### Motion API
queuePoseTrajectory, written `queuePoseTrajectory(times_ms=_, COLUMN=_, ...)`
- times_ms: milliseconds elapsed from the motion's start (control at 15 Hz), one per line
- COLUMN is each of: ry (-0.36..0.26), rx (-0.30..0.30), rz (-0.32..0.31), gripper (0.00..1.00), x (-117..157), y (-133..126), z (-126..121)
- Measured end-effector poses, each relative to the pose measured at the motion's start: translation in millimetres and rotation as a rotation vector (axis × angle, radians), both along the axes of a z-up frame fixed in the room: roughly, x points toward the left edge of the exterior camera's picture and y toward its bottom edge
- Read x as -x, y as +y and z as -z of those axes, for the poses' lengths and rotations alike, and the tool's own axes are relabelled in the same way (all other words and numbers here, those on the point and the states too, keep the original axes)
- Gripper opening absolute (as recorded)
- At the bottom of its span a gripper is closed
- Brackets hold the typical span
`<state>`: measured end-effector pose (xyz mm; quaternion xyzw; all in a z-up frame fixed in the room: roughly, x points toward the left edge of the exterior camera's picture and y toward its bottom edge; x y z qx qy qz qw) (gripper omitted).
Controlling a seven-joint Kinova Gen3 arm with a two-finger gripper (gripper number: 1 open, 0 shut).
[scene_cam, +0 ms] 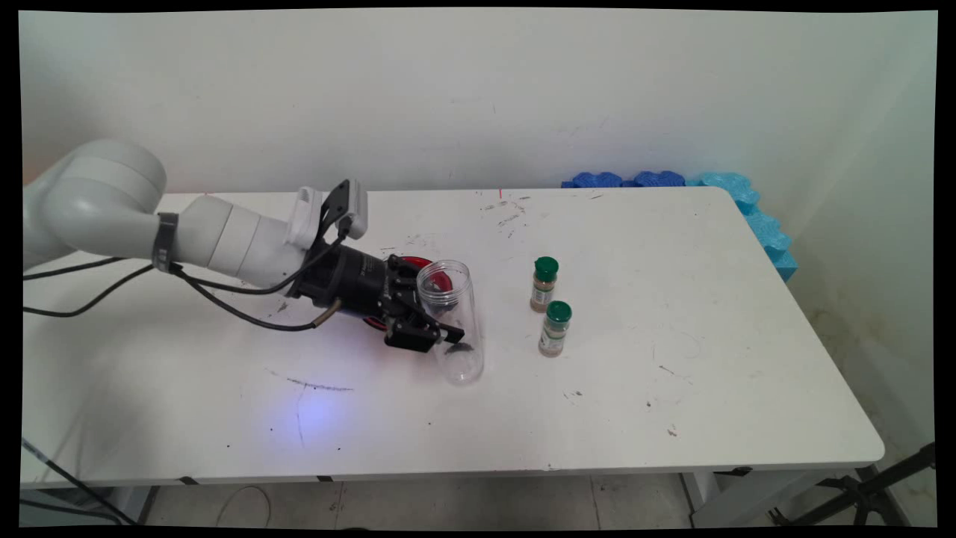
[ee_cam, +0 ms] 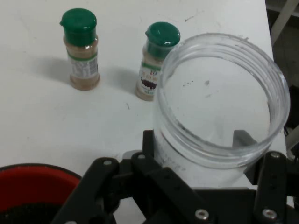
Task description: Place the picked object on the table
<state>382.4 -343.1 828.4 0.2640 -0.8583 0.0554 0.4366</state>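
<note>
The gripper (scene_cam: 441, 321) has its fingers (scene_cam: 450, 332) closed around a clear jar (scene_cam: 452, 321), which is held upright just above the white counter (scene_cam: 672, 359). A red bowl (scene_cam: 422, 265) is behind it, two spice bottles (scene_cam: 544, 283) nearby.

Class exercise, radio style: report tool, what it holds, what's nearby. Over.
Tool shut on clear jar, jar upright. Red bowl beside the tool. Two spice bottles beyond, apart.

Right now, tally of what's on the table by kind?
Spice bottles with green caps: 2
Clear plastic jar, lidless, between the claw's fingers: 1
Red bowl, behind the claw: 1
Total: 4
</note>
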Motion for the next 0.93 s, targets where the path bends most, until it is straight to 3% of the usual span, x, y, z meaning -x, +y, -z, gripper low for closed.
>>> queuePoseTrajectory(times_ms=933, ry=-0.012, rx=0.008, rz=0.026, gripper=0.00, x=0, y=6, z=19)
